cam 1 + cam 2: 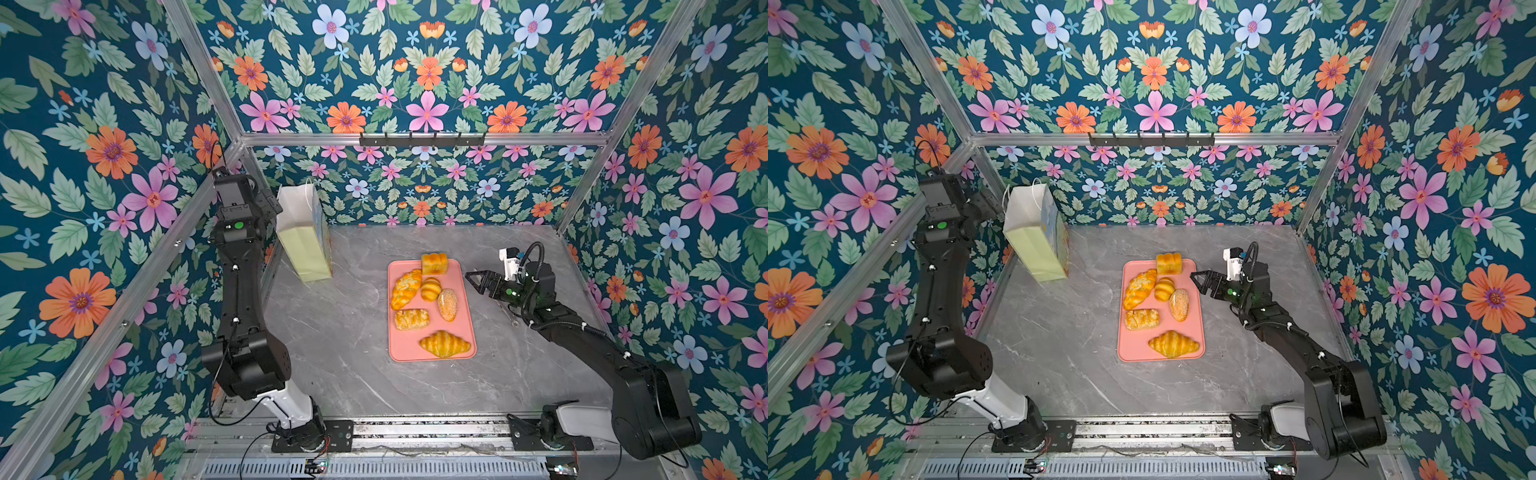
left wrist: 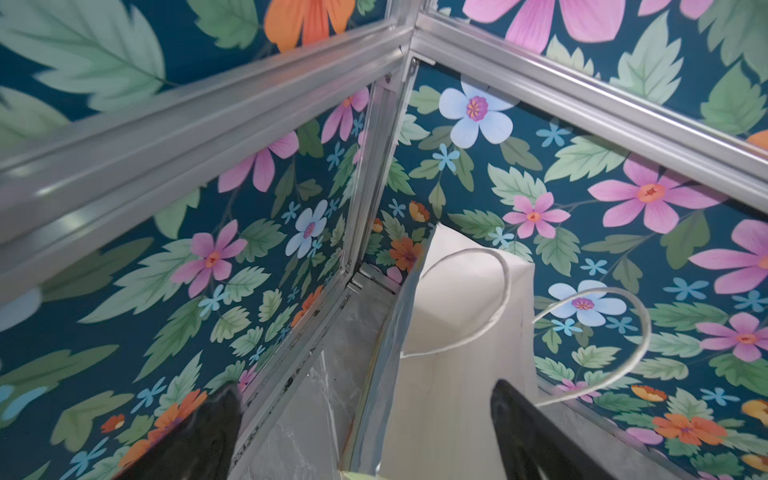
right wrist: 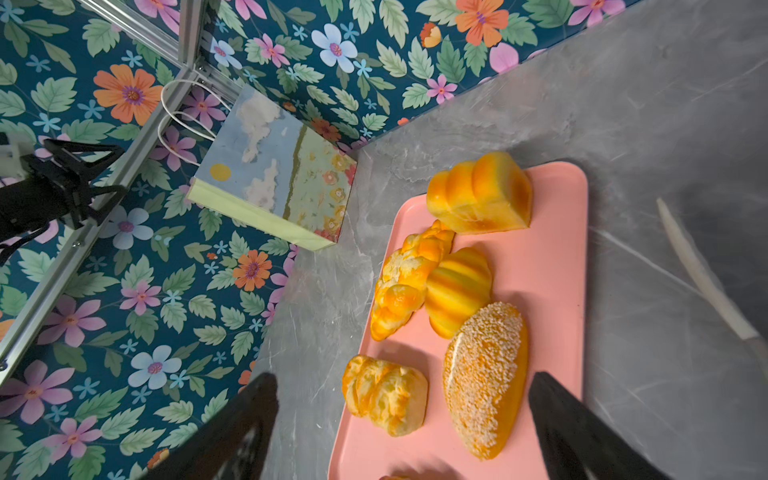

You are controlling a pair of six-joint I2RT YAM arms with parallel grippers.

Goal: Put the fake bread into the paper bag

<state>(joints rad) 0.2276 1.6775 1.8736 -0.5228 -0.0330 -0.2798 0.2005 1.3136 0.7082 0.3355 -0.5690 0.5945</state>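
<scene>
Overhead, a grey marble-look tabletop (image 1: 340,353) sits inside a booth of aluminium framing (image 1: 299,139). All three walls carry dark teal floral wallpaper (image 1: 428,62). A black hook rail (image 1: 422,140) is fixed to the back crossbar. Both arm bases are bolted to a metal track (image 1: 415,432) along the near edge.

Paper bag (image 1: 301,245): upright in the table's far left corner, mouth open, white inside, cord handles up. The right wrist view shows a painted sky-and-meadow face.

Fake bread (image 1: 431,288): all six pieces lie on a pink tray (image 1: 461,332) near table centre, well apart from the bag. Square loaf (image 1: 434,263) is at the far edge. Braided loaf (image 1: 406,289), round roll and seeded bun (image 1: 447,304) lie mid-tray, with the flaky pastry (image 1: 411,319) below them. Croissant (image 1: 444,344) is nearest.

Left gripper (image 2: 365,386): up at the bag's mouth, jaws spread wide, the bag just beyond the fingertips, nothing clamped.

Right gripper (image 1: 473,282): at the tray's right edge, jaws wide, empty.
</scene>
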